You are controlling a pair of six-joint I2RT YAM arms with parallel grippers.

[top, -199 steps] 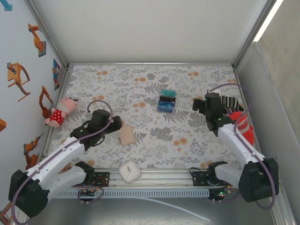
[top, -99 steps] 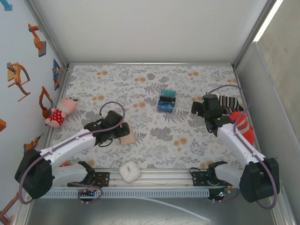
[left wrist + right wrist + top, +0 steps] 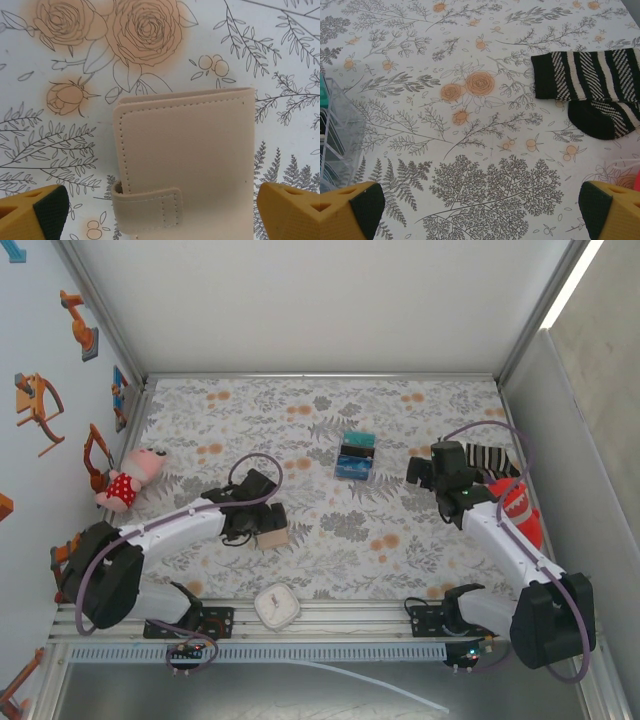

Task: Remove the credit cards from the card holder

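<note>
Straddling fastened card holder (image 3: 185, 150) (lower edge cropped), left jaws spread; right jaws likewise.

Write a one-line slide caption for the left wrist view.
Open left gripper flanks the closed tan card holder, its strap fastened, on a floral cloth.

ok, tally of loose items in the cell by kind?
Card holder: 1
Pink plush toy: 1
Teal, blue and black block: 1
Striped sock bundle: 1
Red toy: 1
White square object: 1
Total: 6
</note>
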